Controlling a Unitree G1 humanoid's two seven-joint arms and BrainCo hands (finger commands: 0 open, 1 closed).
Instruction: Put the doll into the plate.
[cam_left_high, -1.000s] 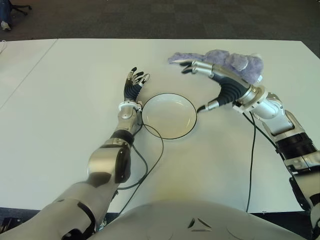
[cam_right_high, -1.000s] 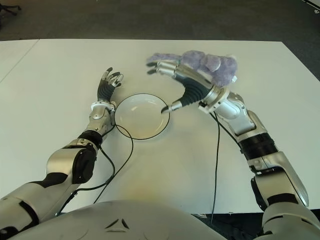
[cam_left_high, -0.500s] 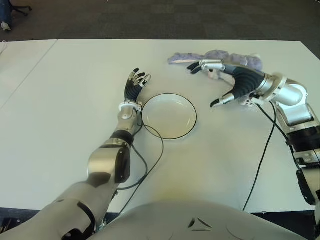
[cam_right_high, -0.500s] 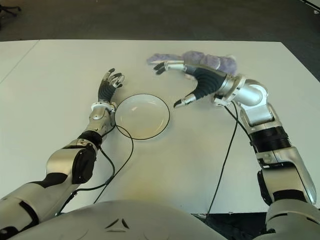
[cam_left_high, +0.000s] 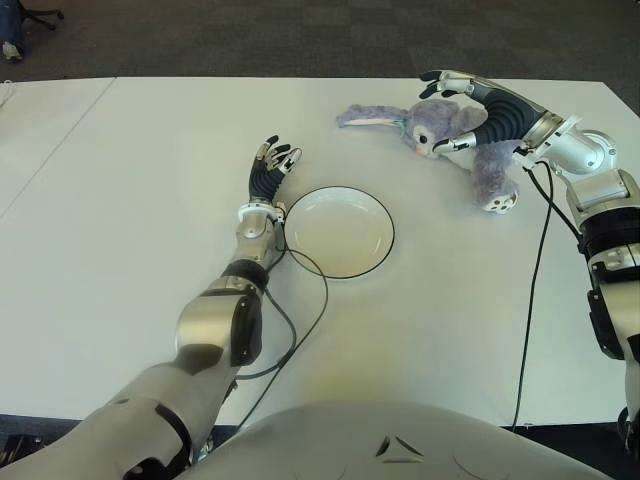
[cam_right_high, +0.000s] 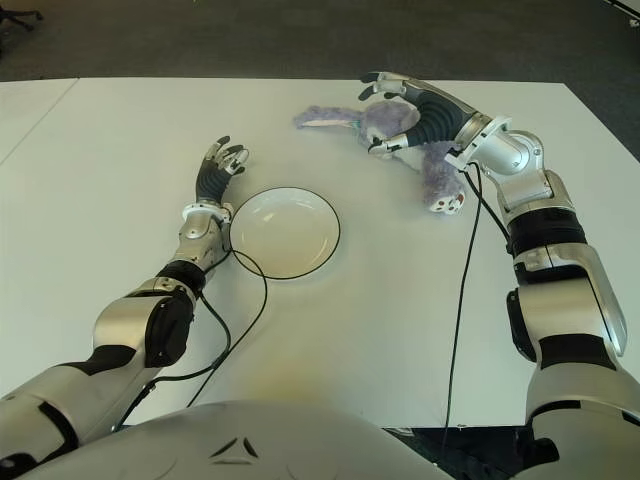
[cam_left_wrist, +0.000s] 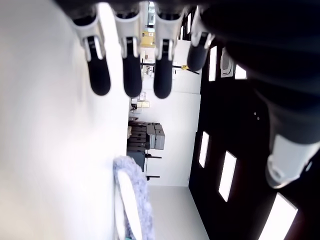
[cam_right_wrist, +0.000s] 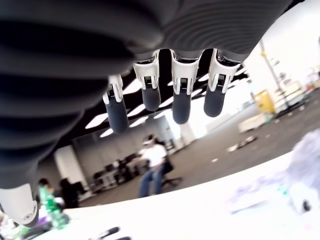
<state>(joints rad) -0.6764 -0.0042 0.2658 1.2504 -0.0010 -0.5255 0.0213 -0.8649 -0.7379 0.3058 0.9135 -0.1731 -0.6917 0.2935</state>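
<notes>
The doll (cam_left_high: 478, 150), a purple plush rabbit with long ears, lies on the white table at the far right. My right hand (cam_left_high: 436, 112) arches over its head with fingers spread, open and closed on nothing; whether it touches the plush I cannot tell. The right wrist view shows the straight fingers (cam_right_wrist: 180, 100) and a blur of the doll (cam_right_wrist: 306, 192). The white plate (cam_left_high: 340, 235) with a dark rim sits mid-table, left of and nearer to me than the doll, and holds nothing. My left hand (cam_left_high: 272, 162) shows just left of the plate, fingers relaxed and open.
A black cable (cam_left_high: 312, 300) loops from my left wrist along the plate's near-left rim. Another cable (cam_left_high: 535, 290) runs from my right wrist toward the table's near edge. A seam (cam_left_high: 60, 140) splits the table surface at the far left. Dark carpet lies beyond the far edge.
My right hand has swung from beside the plate's right rim back and to the right, and now sits over the doll's head. The doll, plate and left hand have stayed put.
</notes>
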